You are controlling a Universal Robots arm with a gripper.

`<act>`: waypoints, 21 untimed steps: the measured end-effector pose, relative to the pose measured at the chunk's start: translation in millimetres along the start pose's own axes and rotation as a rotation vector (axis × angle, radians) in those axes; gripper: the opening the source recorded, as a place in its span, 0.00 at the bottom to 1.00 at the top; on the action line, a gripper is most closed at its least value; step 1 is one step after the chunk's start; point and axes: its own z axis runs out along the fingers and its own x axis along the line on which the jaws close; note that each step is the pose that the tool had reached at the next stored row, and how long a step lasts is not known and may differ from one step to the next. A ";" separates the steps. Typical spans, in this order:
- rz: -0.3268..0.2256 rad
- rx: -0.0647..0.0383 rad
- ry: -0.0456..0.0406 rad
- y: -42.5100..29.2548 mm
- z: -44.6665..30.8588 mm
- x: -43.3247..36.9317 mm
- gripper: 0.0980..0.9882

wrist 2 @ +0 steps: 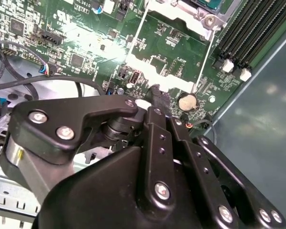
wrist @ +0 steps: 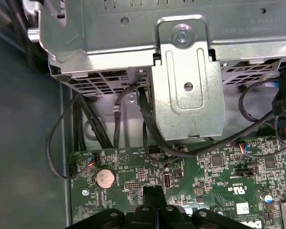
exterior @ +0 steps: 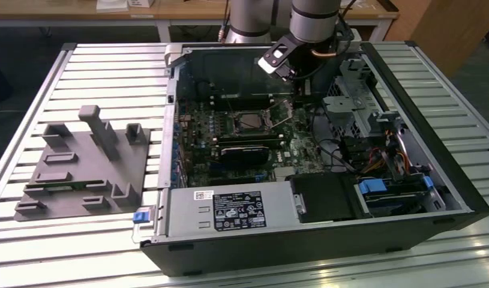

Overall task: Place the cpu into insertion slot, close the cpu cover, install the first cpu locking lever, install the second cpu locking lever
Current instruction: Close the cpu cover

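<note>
Currently the gripper point(wrist 2: 157, 95) hangs low over the motherboard point(wrist: 128, 167) edge beside the coin cell point(wrist: 105, 178). Its fingertips are pressed together with nothing seen between them, probably so the narrow tip can work among the socket hardware. In the exterior view the insertion slot point(exterior: 248, 123) sits mid-board, near the gripper but apart from it; whether the cpu lies in its dark centre I cannot tell.

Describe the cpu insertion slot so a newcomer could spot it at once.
Find the open black computer case on the slatted table. On the green motherboard inside it, the insertion slot sits near the middle. It is square, silvery-rimmed with a dark centre, unlike the long black memory slots alongside.
</note>
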 end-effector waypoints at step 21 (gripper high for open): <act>0.000 0.016 -0.0020 5.1 12.9 0.3 0.01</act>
